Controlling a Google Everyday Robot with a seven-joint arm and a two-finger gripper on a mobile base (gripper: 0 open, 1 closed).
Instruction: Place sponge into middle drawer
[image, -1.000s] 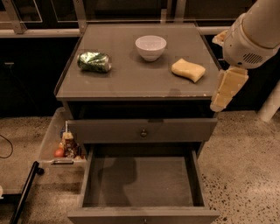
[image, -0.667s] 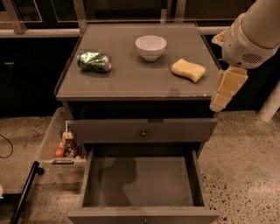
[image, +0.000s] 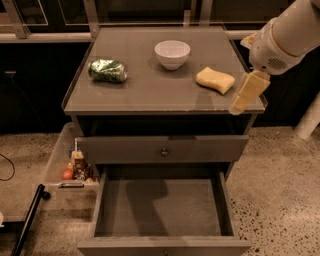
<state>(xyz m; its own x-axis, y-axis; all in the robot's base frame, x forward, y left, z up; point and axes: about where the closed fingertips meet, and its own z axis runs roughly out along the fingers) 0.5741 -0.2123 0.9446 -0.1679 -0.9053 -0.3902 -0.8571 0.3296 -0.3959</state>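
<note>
The pale-yellow sponge lies on the right part of the grey cabinet top, to the right of the white bowl. The middle drawer is pulled out below, its grey floor bare. My gripper hangs at the cabinet's right front corner, just right of the sponge and apart from it. Its cream fingers point down and left. It holds nothing.
A crushed green can lies on the left of the top. A closed drawer front with a round knob sits above the open drawer. A clear bin with snacks stands on the floor at the left. A black pole leans at lower left.
</note>
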